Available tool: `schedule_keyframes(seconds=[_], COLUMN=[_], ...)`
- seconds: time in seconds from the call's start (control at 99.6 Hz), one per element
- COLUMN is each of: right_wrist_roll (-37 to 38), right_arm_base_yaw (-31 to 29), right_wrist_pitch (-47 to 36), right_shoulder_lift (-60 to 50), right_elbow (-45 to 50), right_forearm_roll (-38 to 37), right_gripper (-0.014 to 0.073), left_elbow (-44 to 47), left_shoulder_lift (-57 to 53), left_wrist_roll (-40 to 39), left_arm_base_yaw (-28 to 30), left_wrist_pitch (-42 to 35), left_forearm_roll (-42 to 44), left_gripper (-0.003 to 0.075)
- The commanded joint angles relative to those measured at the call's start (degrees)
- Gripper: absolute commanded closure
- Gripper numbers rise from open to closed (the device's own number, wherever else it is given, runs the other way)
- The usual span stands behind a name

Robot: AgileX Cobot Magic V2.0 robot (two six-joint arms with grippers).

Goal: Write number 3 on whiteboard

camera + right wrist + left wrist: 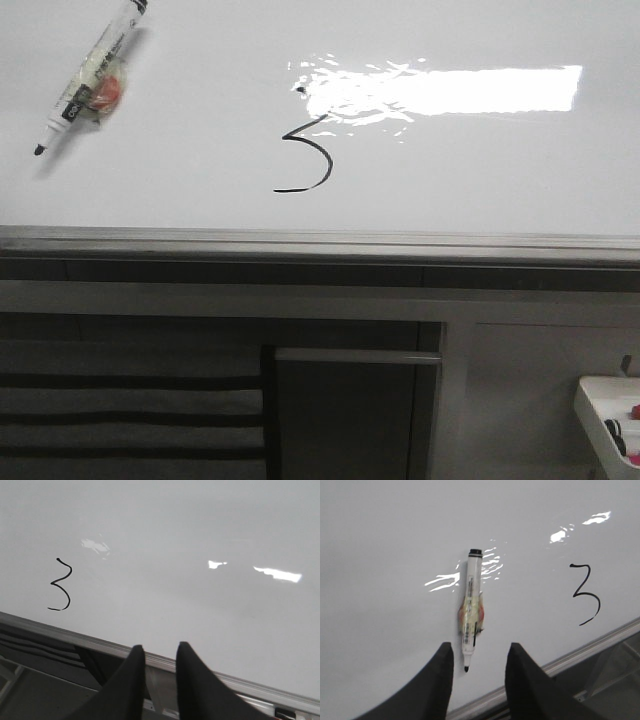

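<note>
The whiteboard (470, 170) lies flat, glossy white, with a bright rectangular glare. A thin black number 3 (305, 155) is drawn near its front edge; it also shows in the left wrist view (586, 595) and the right wrist view (61, 585). An uncapped black marker (95, 75) with a reddish band lies loose on the board at the far left. My left gripper (481, 647) is open and empty, and the marker (471, 605) lies just ahead of its fingers, tip toward them. My right gripper (160, 647) is empty with a narrow gap, over the board's rail. Neither gripper shows in the front view.
A grey metal rail (320, 240) runs along the board's near edge. A small black dot (299, 90) is the start of the 3's top stroke, the rest of which is lost in the glare. Below are a cabinet frame and a white tray (610, 420) of markers at the lower right.
</note>
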Motion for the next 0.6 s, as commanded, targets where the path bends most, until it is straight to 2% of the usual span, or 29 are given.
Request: schedule_keyframes(seconds=[0.0, 0.08, 0.141, 0.251, 0.392, 0.593], right_wrist_roll=[3.0, 3.5, 3.5, 3.5, 3.5, 3.5], right_arm_base_yaw=[-0.4, -0.4, -0.4, -0.4, -0.4, -0.4], right_wrist_pitch=[-8.7, -13.0, -14.1, -14.1, -12.4, -12.6], right_shoulder_lift=[-3.2, -6.4, -7.7, -8.7, -8.7, -8.7], right_elbow=[2.8, 6.8, 8.7, 10.8, 12.1, 12.5], right_forearm_roll=[-0.8, -0.1, 0.1, 0.1, 0.1, 0.1], right_gripper=[0.0579, 0.0675, 0.0673, 0.0673, 0.0673, 0.0673], left_elbow=[0.7, 3.4, 4.8, 6.4, 7.1, 7.1], left_shoulder_lift=[-3.5, -6.0, -7.1, -7.6, -7.6, -7.6], left_wrist_roll=[-6.0, -7.1, -7.1, -7.1, -7.2, -7.2], left_arm_base_yaw=[0.1, 0.1, 0.1, 0.1, 0.1, 0.1], left_wrist_pitch=[-2.5, -3.7, -4.7, -6.2, -6.1, -5.9], left_forearm_roll=[3.2, 3.5, 3.5, 3.5, -0.7, -1.0], left_gripper=[0.0491, 0.0521, 0.0579, 0.0738, 0.0739, 0.0739])
